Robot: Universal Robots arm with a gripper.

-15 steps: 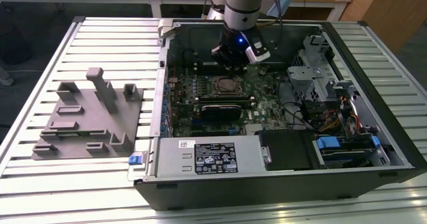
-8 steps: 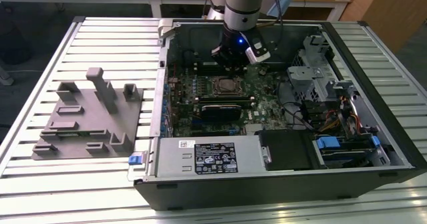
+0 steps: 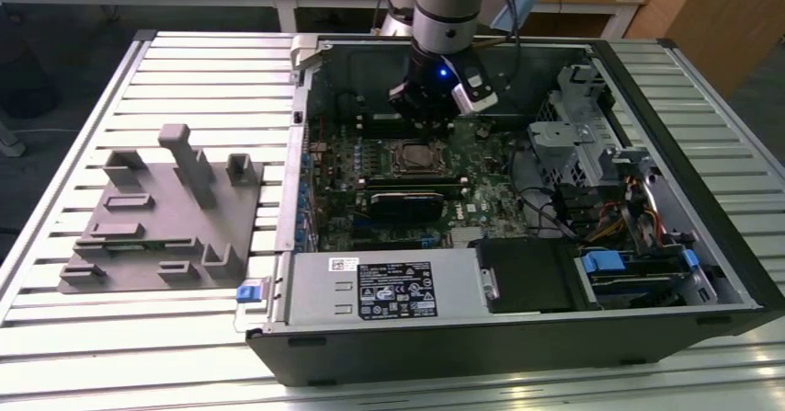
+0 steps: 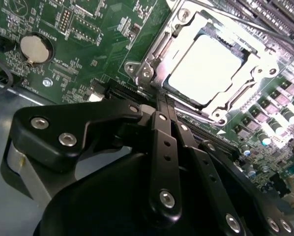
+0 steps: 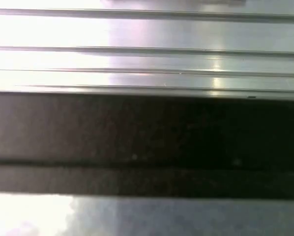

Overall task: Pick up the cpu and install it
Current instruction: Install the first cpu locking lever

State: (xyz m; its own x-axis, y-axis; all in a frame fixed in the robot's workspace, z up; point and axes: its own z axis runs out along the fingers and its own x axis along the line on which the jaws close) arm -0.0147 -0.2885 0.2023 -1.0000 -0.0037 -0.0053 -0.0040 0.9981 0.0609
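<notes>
The cpu [image 4: 206,69], a pale silver square, lies flat inside the metal frame of the socket [image 4: 152,69] on the green motherboard [image 4: 93,29]. In the exterior view the cpu [image 3: 417,157] sits mid-board inside the open computer case [image 3: 516,347]. My gripper [image 3: 426,117] hangs over the board just behind the socket, close above it. In the second wrist view the gripper [image 4: 162,101] has its two black fingers pressed together at the socket's edge, shut, with nothing seen between them.
A big grey fixture [image 3: 160,218] with upright tabs stands on the slatted table [image 3: 147,356] at the exterior view's left. Inside the case are a black ribbed module [image 3: 405,204], the power supply [image 3: 381,287], and drive cages with cables [image 3: 589,154]. A coin battery [image 4: 34,49] sits on the board.
</notes>
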